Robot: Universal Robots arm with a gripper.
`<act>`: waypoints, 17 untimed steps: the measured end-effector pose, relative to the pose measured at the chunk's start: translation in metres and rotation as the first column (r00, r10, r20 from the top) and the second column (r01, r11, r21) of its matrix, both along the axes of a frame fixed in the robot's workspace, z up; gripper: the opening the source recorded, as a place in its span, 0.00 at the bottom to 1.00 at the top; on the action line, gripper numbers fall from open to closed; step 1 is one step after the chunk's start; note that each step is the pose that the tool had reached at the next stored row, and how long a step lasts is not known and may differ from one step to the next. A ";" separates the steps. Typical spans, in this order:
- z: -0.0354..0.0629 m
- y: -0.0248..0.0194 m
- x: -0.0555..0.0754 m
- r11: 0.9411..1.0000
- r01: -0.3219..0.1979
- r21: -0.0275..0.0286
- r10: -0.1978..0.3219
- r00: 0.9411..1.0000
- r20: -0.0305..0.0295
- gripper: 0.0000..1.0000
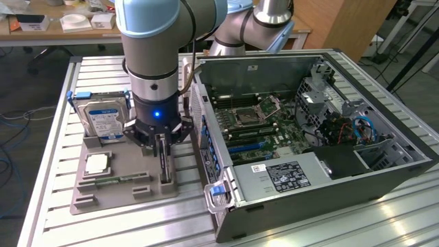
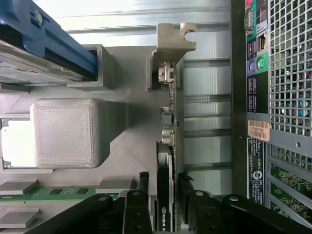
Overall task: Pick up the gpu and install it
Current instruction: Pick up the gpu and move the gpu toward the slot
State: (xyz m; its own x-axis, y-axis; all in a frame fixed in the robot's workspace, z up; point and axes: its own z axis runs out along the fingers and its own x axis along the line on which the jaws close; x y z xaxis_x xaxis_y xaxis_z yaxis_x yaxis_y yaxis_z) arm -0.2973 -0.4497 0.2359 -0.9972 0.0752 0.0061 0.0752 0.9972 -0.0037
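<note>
- Straddling the gpu (image 2: 165, 146), your gripper (image 2: 162, 179) stands partly open, fingers (image 2: 143, 184) either side, holding nothing.
- You see it on edge in the grey tray (image 1: 123, 191), beside the computer case (image 1: 329, 206).

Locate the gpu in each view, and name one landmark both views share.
Exterior view: the gpu stands on edge in the grey tray, directly under the gripper.
Wrist view: the gpu runs edge-on from the gripper to its metal bracket.
Shared landmark: the blue-framed hard drive, standing in the same tray.
</note>
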 end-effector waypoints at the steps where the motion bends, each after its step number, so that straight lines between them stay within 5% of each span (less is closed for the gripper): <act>1: 0.0000 0.0000 0.000 1.000 0.000 0.000 0.000 1.000 0.000 0.39; 2: 0.0000 0.0000 0.000 1.000 0.000 0.000 0.000 1.000 0.000 0.32; 17: 0.0000 0.0000 0.002 1.000 0.000 0.000 0.000 1.000 -0.001 0.31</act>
State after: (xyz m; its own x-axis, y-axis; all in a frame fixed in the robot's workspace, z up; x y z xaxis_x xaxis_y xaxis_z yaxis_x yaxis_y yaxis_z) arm -0.2949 -0.4497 0.2359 -0.9971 0.0752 0.0069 0.0752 0.9972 -0.0038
